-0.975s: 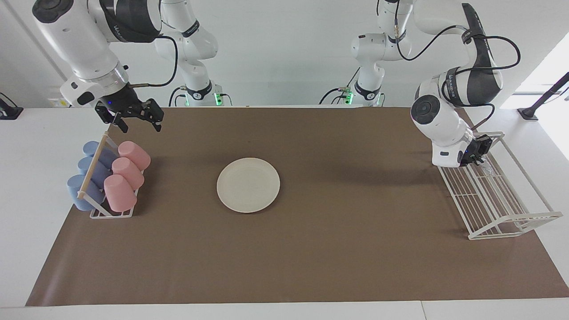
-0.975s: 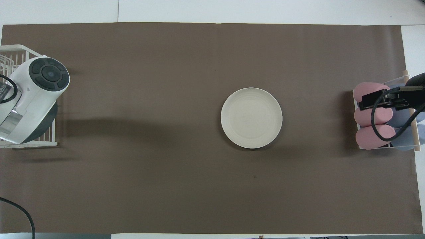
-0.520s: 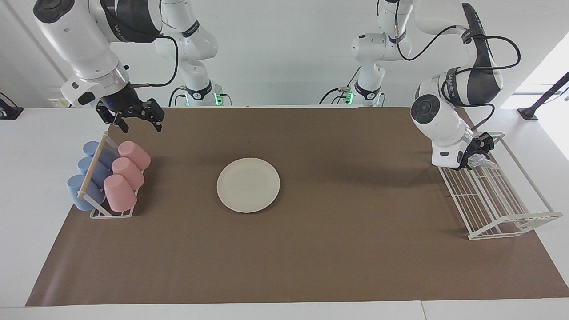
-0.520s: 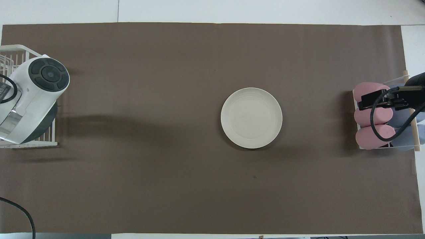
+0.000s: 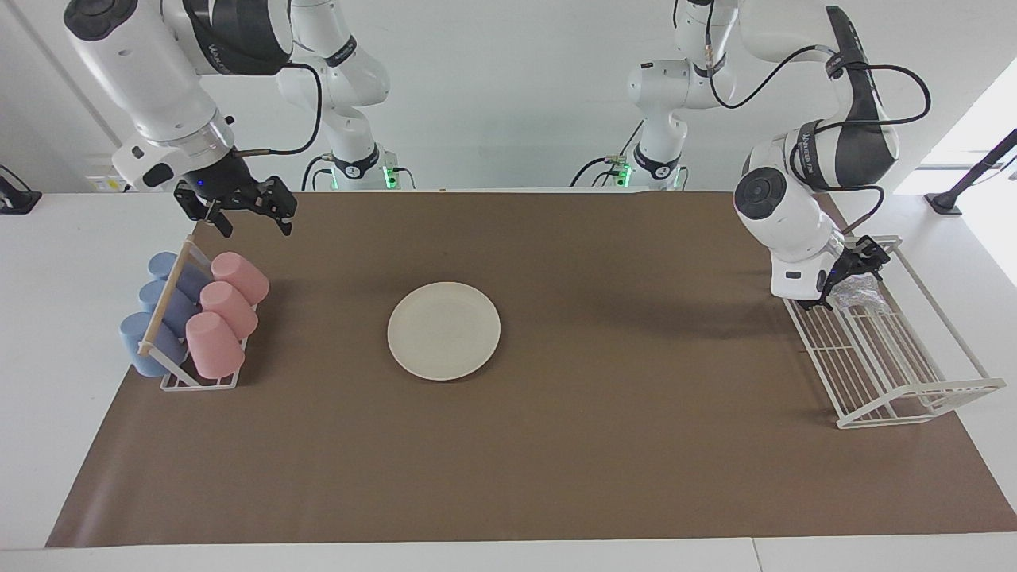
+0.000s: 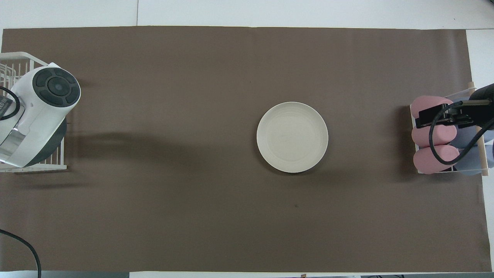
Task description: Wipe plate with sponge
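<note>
Brown-matted table: sponge [image 5: 856, 292] in wire rack [image 5: 890, 357] beside spread, empty left pincer [image 5: 848, 274]; right pincer [image 5: 248, 213] spread, empty.

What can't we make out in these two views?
- sponge and left gripper: hidden in the overhead view by the left arm's wrist; seen only facing.
- white wire rack: cut by the overhead frame edge.
- blue cups: partly covered overhead by the right gripper.
</note>
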